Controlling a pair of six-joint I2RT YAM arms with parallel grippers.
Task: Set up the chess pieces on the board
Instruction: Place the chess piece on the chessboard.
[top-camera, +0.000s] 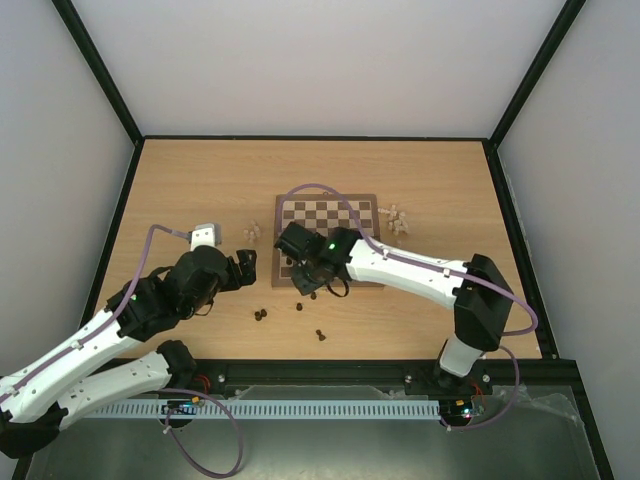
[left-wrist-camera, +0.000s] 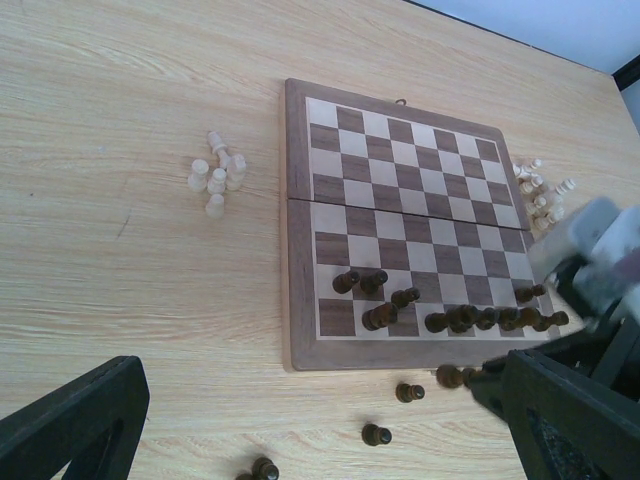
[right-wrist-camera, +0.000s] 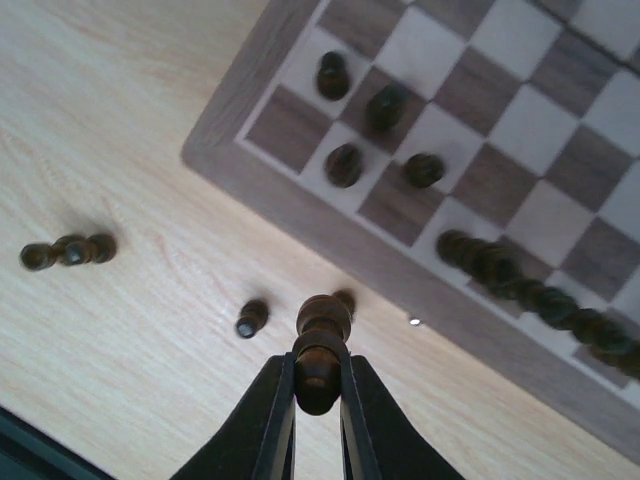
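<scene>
The board (top-camera: 327, 215) lies mid-table, with dark chess pieces (left-wrist-camera: 460, 318) standing in its two near rows. My right gripper (right-wrist-camera: 318, 385) is shut on a dark brown piece (right-wrist-camera: 321, 335), held just off the board's near left corner (right-wrist-camera: 215, 150) above the tabletop. In the top view this gripper (top-camera: 305, 284) hangs at the board's near edge. My left gripper (left-wrist-camera: 320, 400) is open and empty, left of the board (left-wrist-camera: 400, 180). Its fingers (left-wrist-camera: 70, 425) frame loose dark pieces (left-wrist-camera: 410, 392) on the table.
Pale pieces sit in a cluster left of the board (left-wrist-camera: 215, 178) and another at its right edge (left-wrist-camera: 540, 190). More dark pieces lie on the table near the front (top-camera: 261, 315), (top-camera: 320, 335). One lies beside the held piece (right-wrist-camera: 252, 318).
</scene>
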